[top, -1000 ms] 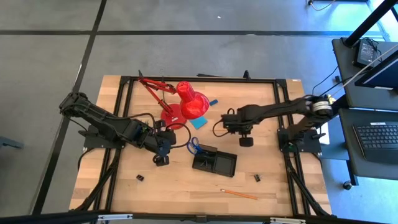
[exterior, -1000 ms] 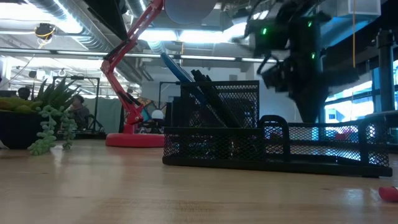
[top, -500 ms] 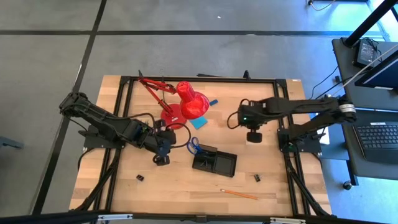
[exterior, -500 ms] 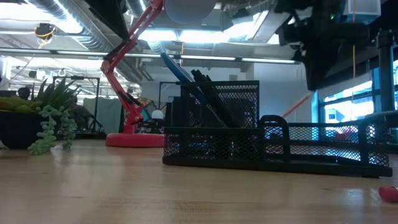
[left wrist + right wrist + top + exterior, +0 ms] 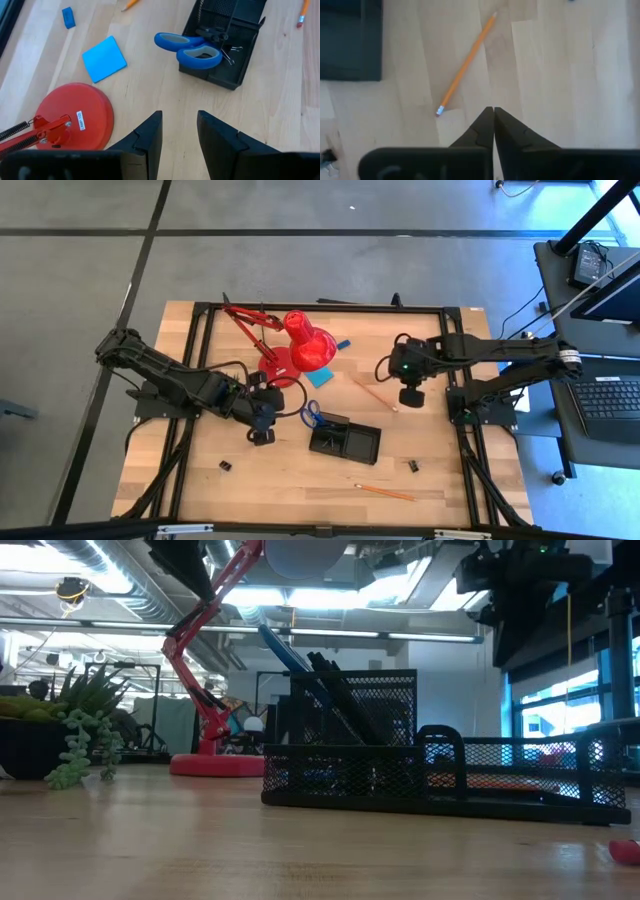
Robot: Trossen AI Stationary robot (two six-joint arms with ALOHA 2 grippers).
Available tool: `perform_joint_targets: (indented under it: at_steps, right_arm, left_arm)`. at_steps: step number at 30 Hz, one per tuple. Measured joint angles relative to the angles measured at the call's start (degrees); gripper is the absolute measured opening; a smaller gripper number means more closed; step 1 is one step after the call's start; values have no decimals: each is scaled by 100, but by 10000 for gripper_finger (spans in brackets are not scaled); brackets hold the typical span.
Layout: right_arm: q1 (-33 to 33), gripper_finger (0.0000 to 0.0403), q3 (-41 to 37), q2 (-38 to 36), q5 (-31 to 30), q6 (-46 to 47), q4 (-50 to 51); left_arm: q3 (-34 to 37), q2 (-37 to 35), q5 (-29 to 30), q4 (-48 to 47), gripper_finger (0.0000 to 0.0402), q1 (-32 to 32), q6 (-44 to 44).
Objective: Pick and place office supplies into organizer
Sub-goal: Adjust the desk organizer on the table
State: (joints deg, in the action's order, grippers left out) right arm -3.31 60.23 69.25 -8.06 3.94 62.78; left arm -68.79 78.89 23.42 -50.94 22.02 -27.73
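Observation:
The black mesh organizer (image 5: 343,440) stands near the table's middle, with blue-handled scissors (image 5: 192,47) sticking out of one end. My right gripper (image 5: 493,112) hangs shut above the table, right of an orange pencil (image 5: 466,64) that lies flat on the wood; in the high view the gripper (image 5: 408,394) is beside that pencil (image 5: 372,392). My left gripper (image 5: 179,125) hovers open between the lamp base and the organizer, holding nothing. The blue note pad (image 5: 318,377), the eraser (image 5: 342,345), a second pencil (image 5: 383,491) and two binder clips (image 5: 226,466) (image 5: 412,466) lie loose on the table.
A red desk lamp (image 5: 305,345) with its round base (image 5: 70,117) stands at the far middle. A green potted plant (image 5: 60,740) shows in the low view. A black frame (image 5: 455,360) runs round the table. Bare wood lies along the near edge.
My right gripper has risen, staying shut. The orange pencil beside it, which stood slanted in the air half a second ago, now lies flat on the table.

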Motion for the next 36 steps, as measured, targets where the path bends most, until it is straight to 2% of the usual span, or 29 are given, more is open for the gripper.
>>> perform_joint_targets:
  at_steps: [6, 14, 17, 20, 25, 27, 32, 36]
  right_arm:
    - [0, 20, -80, 0, 48, 1430, 117]
    - [13, 27, -716, 7, 199, 2045, -73]
    - [13, 55, -1108, 6, 680, 2231, -678]
    - [13, 100, -1574, 7, 1232, 2371, -1591]
    - [123, 170, -2203, 7, 1705, 2260, -2822]
    - [229, 188, -2324, 7, 1583, 2174, -2974]
    - [400, 211, -2430, 7, 653, 2116, -2987]
    - [437, 215, -2430, 7, 478, 2112, -3014]
  left_arm:
    - [0, 0, -2, -4, 116, 0, 0]
    - [0, 0, -11, -9, 116, 0, 142]
    - [0, 0, -14, -9, 116, 0, 152]
    - [0, 0, -15, -11, 116, 0, 225]
    - [0, 0, -14, -11, 116, 0, 258]
    - [0, 0, -14, -12, 116, 0, 302]
    - [0, 47, -14, -28, 116, 0, 302]
    - [0, 153, -13, -28, 116, 0, 302]
